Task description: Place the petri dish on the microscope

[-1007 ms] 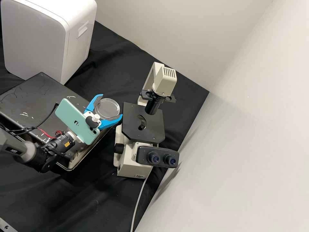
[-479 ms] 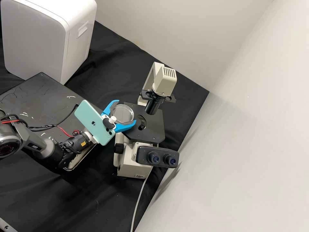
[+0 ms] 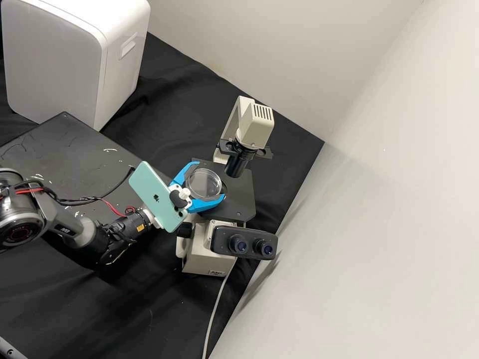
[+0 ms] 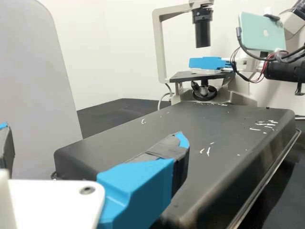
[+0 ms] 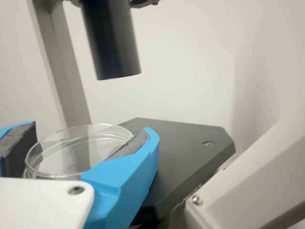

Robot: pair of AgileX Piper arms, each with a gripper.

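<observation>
Over the black stage [image 3: 242, 197] of the microscope [image 3: 202, 252], in the high view, your right gripper [image 3: 207, 182] was clamped on the clear petri dish [image 3: 203, 185]. It gripped the round rim from both sides and held the dish level, just near-left of the condenser tube [image 3: 233, 163]. Bare stage lay right of the dish, and the eyepieces [image 3: 249, 245] sat nearer.

From the left wrist, your left gripper [image 4: 90, 143] gaped wide with nothing in it, beside the black case [image 4: 228, 124] and well apart from the microscope, so the right arm was nearer. You couldn't tell whether the dish touched the stage.

From the right wrist, the dish sat between both blue fingers [image 5: 128, 164]. The tube hung above and beyond it, with the stage below. Setting down likely called for a move further right over the stage and a drop, then room sideways for the fingers to part.
</observation>
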